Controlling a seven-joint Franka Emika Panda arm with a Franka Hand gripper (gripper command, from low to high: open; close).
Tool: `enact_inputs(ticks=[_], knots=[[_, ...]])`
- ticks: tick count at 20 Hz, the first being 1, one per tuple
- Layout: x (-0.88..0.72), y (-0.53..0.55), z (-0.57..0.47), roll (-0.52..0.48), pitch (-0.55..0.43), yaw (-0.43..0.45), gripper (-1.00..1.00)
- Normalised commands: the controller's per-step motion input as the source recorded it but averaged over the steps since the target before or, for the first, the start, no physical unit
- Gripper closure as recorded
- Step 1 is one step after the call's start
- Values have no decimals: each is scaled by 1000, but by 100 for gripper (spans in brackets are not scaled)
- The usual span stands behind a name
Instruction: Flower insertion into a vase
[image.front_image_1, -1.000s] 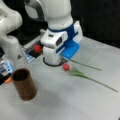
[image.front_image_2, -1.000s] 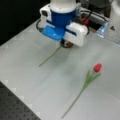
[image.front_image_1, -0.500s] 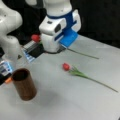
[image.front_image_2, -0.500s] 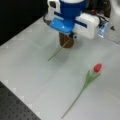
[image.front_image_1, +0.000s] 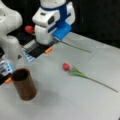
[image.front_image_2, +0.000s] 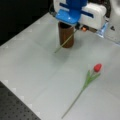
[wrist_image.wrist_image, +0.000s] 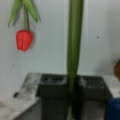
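- Vase (image.front_image_1: 24, 84): a brown wood-grain cylinder with a dark hollow, standing upright on the grey counter (image.front_image_1: 75, 100) at a front view's lower left; in a front view (image.front_image_2: 66, 35) it stands at the top centre, partly behind the arm's blue and white head.
- The gripper (wrist_image.wrist_image: 72, 85) is clenched on a green flower stem (wrist_image.wrist_image: 73, 37); in the wrist view the two dark fingers (wrist_image.wrist_image: 53, 85) press the stem from either side.
- In a front view the held stem (image.front_image_1: 75, 47) slants out from under the blue block of the arm, above and to the right of the vase; a red bloom (image.front_image_1: 29, 29) shows on the other side of the white head.
- In a front view the same stem (image.front_image_2: 64, 43) crosses in front of the vase, its free end just beside the vase's base on the left.
- A second flower (image.front_image_1: 67, 67), with red bud and green leaves, lies flat on the counter to the right of the vase, well apart from it; it shows in both front views (image.front_image_2: 97, 68) and at the wrist view's upper left (wrist_image.wrist_image: 24, 40).
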Motion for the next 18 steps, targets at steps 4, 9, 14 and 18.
enact_inputs(ticks=[4,9,14,18], knots=[[-670,-297,-187,67,-140,-79,100],[-566,-337,-177,17,-175,7,100],[-490,-350,-131,-86,-145,102,100],[-462,-363,-96,-159,-101,129,100]])
